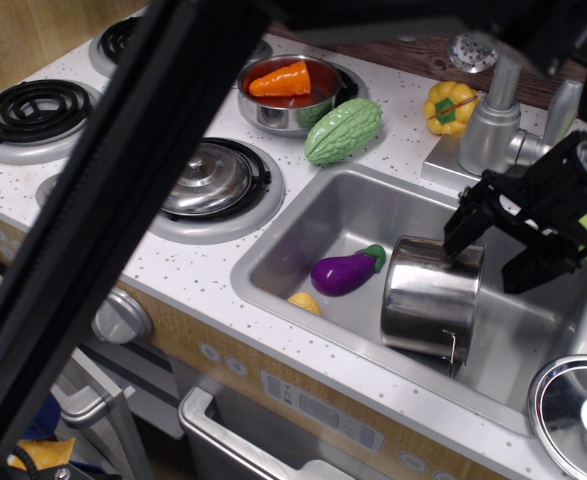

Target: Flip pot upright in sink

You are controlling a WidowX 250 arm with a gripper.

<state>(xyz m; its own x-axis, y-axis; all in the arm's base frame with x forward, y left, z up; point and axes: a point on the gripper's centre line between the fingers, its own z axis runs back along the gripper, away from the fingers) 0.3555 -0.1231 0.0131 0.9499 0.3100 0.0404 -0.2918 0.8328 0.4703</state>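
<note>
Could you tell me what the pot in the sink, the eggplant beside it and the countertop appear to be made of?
The pot looks like polished stainless steel: mirror-bright wall with streaked reflections. The eggplant seems to be glossy moulded plastic, uniformly purple with a green cap and a sharp highlight. The countertop is white with dark speckles, matte; probably painted wood or laminate imitating stone, though the picture leaves that open.
</note>
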